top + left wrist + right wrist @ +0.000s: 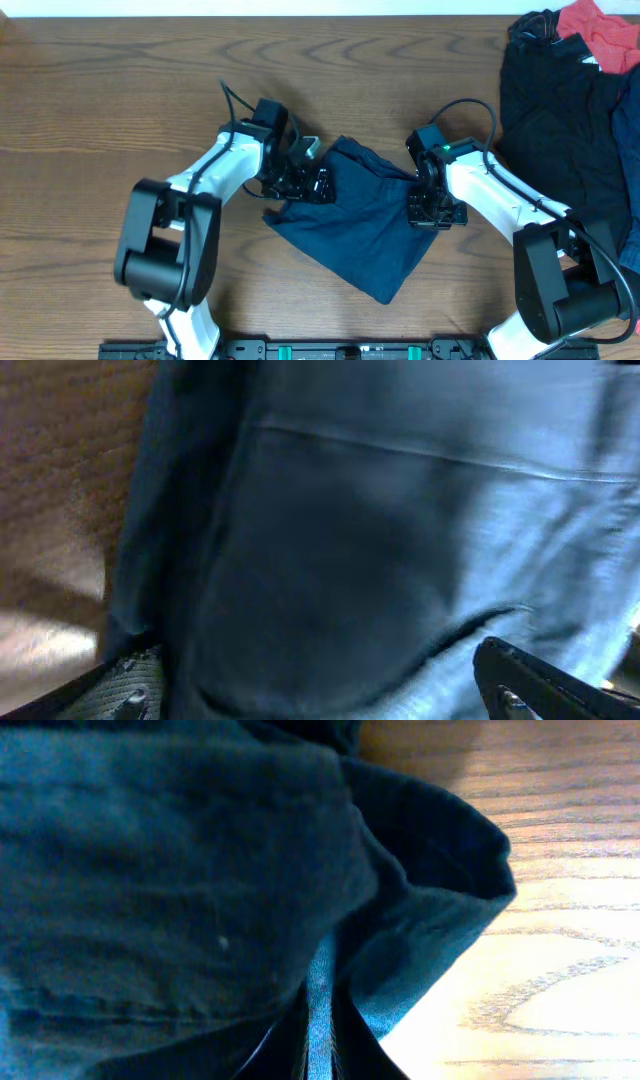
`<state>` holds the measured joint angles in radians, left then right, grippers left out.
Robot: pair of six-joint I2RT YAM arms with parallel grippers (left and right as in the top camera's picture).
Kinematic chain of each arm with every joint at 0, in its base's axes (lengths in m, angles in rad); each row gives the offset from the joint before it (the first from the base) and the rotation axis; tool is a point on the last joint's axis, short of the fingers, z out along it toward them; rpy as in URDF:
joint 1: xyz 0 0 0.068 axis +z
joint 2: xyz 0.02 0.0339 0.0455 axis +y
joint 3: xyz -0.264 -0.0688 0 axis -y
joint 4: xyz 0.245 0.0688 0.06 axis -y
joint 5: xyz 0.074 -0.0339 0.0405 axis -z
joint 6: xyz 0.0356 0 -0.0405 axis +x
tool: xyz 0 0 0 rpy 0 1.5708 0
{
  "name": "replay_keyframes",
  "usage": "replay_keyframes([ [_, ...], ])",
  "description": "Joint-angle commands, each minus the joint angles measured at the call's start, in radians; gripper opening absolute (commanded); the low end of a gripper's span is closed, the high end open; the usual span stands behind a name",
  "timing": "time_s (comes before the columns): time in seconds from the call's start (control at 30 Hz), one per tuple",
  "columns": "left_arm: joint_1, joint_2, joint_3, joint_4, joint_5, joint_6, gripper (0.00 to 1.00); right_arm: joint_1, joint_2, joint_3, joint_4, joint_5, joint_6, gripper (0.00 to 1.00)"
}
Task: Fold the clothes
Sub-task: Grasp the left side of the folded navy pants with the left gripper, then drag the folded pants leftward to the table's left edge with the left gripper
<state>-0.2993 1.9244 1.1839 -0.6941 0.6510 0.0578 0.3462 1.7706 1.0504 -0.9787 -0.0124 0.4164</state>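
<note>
The clothes (360, 225) are a dark navy-blue garment lying bunched in the middle of the table. My left gripper (308, 183) is at its upper left edge. In the left wrist view the fingers (320, 695) are spread wide, with navy cloth (380, 540) and a seam filling the space between them. My right gripper (433, 208) is at the garment's right edge. In the right wrist view its fingers (320, 1040) are pinched on a thin fold of the navy cloth (170, 870), which is gathered up around them.
A pile of black garments (560, 110) lies at the right edge of the table, with a red cloth (600, 30) on top at the far right corner. The brown wooden tabletop (100, 100) shows around the garment.
</note>
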Motion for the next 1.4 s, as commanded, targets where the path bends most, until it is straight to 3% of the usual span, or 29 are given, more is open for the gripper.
replay_keyframes([
  [0.0,0.0,0.055,0.002,0.008,-0.011,0.021,0.98,-0.005,0.004,-0.001,-0.001,-0.008,-0.003,0.08],
  [0.1,-0.005,0.088,0.002,-0.002,0.003,0.021,0.93,-0.005,0.004,-0.001,-0.001,-0.008,-0.003,0.09],
  [0.17,-0.012,0.097,0.002,-0.02,0.027,0.039,0.79,-0.005,0.004,-0.001,0.0,-0.008,-0.003,0.08],
  [0.2,-0.017,0.097,0.002,-0.028,0.037,0.054,0.66,-0.005,0.004,-0.001,0.0,-0.007,-0.003,0.08],
  [0.27,-0.023,0.095,0.002,-0.04,0.041,0.064,0.22,-0.005,0.004,-0.001,0.0,-0.007,-0.003,0.08],
  [0.3,-0.023,0.095,0.002,-0.053,0.04,0.076,0.07,-0.005,0.004,-0.001,-0.001,-0.007,-0.003,0.08],
  [0.43,0.0,0.082,0.004,-0.109,-0.101,0.07,0.06,-0.01,0.003,0.0,-0.006,0.011,-0.003,0.07],
  [0.53,0.055,0.044,0.005,-0.124,-0.328,-0.054,0.06,-0.032,-0.003,0.003,-0.017,0.035,-0.003,0.06],
  [0.63,0.155,-0.021,0.014,-0.119,-0.44,-0.146,0.06,-0.063,-0.023,0.005,-0.016,0.038,-0.005,0.05],
  [0.83,0.401,-0.147,0.048,-0.006,-0.587,-0.164,0.06,-0.117,-0.089,0.005,-0.017,0.039,-0.051,0.06],
  [1.07,0.633,-0.174,0.049,0.217,-0.611,-0.152,0.06,-0.119,-0.126,0.005,-0.032,0.038,-0.055,0.06],
  [1.37,0.748,-0.174,0.049,0.329,-0.612,-0.097,0.06,-0.119,-0.126,0.005,-0.049,0.038,-0.055,0.06],
])
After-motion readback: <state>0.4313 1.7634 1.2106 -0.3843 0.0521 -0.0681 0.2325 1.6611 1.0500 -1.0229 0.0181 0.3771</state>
